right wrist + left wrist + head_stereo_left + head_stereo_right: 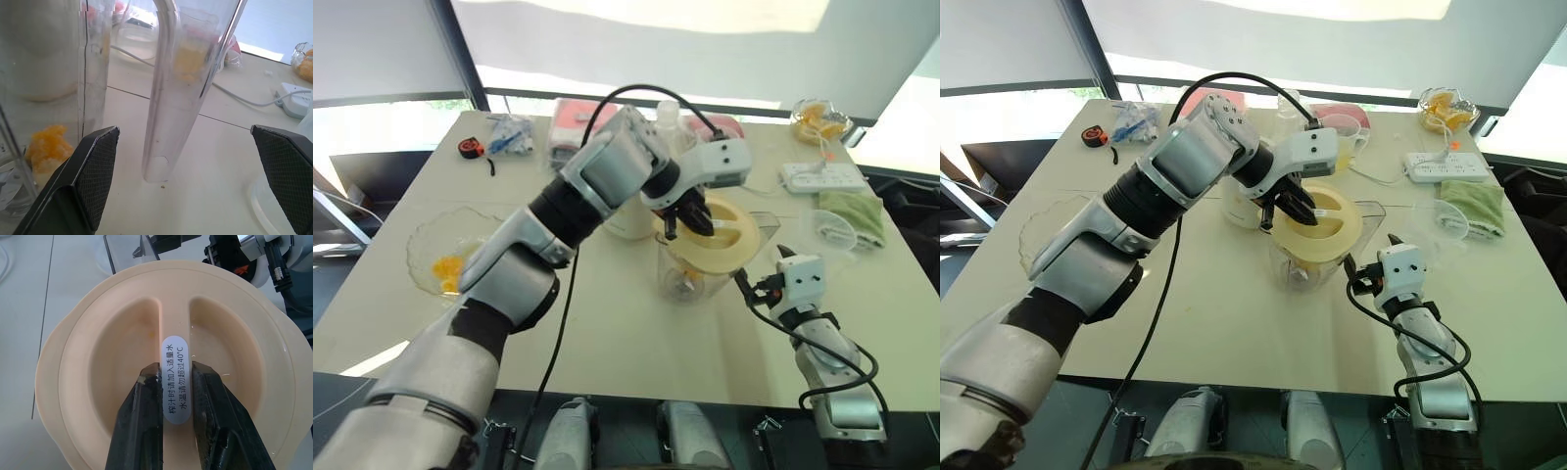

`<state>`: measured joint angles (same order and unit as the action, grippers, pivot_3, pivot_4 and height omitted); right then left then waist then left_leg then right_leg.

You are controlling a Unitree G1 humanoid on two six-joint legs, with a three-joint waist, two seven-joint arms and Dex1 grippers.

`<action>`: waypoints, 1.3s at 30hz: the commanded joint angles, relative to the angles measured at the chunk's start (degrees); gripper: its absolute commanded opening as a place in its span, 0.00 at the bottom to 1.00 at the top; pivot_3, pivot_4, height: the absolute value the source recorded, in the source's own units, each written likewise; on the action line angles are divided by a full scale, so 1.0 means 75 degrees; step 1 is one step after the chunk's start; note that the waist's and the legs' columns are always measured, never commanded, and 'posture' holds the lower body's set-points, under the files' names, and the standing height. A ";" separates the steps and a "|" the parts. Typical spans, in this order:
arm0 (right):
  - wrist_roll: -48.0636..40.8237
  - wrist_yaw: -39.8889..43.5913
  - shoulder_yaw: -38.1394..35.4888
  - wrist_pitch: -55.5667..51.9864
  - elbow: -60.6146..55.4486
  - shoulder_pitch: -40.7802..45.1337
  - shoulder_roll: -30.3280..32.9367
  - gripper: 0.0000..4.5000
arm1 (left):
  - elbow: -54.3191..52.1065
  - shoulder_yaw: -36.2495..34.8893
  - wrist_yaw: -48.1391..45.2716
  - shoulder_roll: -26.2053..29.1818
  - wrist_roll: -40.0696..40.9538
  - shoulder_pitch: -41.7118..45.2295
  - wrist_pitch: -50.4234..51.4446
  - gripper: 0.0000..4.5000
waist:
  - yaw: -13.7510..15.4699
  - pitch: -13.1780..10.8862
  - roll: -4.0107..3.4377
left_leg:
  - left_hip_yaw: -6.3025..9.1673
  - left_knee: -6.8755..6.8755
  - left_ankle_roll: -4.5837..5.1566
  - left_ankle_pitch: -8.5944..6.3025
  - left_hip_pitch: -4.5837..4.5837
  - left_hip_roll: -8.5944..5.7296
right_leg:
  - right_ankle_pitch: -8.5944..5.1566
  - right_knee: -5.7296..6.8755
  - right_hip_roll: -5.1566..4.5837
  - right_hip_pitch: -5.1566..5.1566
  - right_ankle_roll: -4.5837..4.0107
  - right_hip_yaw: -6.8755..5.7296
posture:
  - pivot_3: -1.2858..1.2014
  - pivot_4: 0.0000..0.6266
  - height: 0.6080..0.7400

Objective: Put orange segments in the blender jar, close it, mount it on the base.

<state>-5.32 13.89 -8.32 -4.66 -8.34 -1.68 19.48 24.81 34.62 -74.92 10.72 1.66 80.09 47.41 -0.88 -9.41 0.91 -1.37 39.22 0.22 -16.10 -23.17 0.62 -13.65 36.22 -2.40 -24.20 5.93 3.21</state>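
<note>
We logged left gripper [175, 396] clamped on lid [724, 235] ridge atop blender jar [690, 274] | right gripper [186, 161] fingers wide apart, flanking jar handle [181, 98] | orange segments [46, 147] in jar, table [607, 333] centre.

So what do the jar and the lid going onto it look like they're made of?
Blender jar: clear, glossy, likely hard plastic; you see orange segments and the table through its wall and handle. Lid: opaque cream, smooth with a soft sheen, moulded ridge and a sticker, probably plastic, though it could be silicone. The left gripper pinches that ridge.
</note>
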 commanded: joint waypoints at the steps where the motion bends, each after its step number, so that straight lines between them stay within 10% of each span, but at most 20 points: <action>1: 0.0130 0.0045 -0.0097 0.0467 0.0425 0.0380 0.0141 1.00 | -0.0013 0.0277 -0.0244 -0.0065 -0.0042 -0.0170 -0.0040 0.06 | 0.0003 0.0000 0.0000 | 0.0000 0.0000 0.0000 0.0000 0.0000 0.0000 | 0.0000 0.0000 0.0000 0.0000 0.0000 0.0000 | 0.52 0.24 1.00; 6: 0.0188 0.0131 -0.0146 0.0774 0.1233 0.0963 0.0299 0.94 | -0.0149 0.0355 -0.0324 -0.0019 -0.0072 -0.0253 -0.0037 0.06 | 0.0003 0.0000 -0.0001 | 0.0001 -0.0001 0.0000 0.0000 -0.0002 0.0000 | 0.0000 0.0000 0.0000 0.0000 0.0001 0.0000 | 0.52 0.24 1.00; 14: -0.0124 0.0155 -0.0246 0.0494 0.0802 0.0649 0.0174 0.21 | -0.0414 0.0343 -0.0206 -0.0028 -0.0108 -0.0492 0.0228 0.06 | 0.0043 0.0005 -0.0010 | 0.0004 -0.0002 0.0000 0.0000 0.0002 -0.0007 | -0.0001 -0.0001 -0.0012 0.0010 0.0005 0.0001 | 0.52 0.24 1.00; 39: -0.0478 -0.0582 -0.0111 -0.0378 -0.0723 -0.0050 -0.0558 0.21 | -0.0584 -0.0136 0.2669 -0.0627 -0.0396 -0.1682 0.2693 0.06 | 0.0055 0.0058 -0.0031 | 0.0044 -0.0007 0.0006 -0.0008 0.0147 -0.0015 | -0.0031 -0.0043 -0.0049 0.0185 0.0037 0.0002 | 0.52 0.24 1.00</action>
<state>-9.78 9.19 -9.49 -9.67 -8.36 -2.27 15.16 14.92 29.95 -62.20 5.74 1.89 72.50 63.20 -0.47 -8.97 0.67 -1.02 39.16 0.27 -16.16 -22.07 0.50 -13.89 35.86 -2.77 -22.78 6.22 3.22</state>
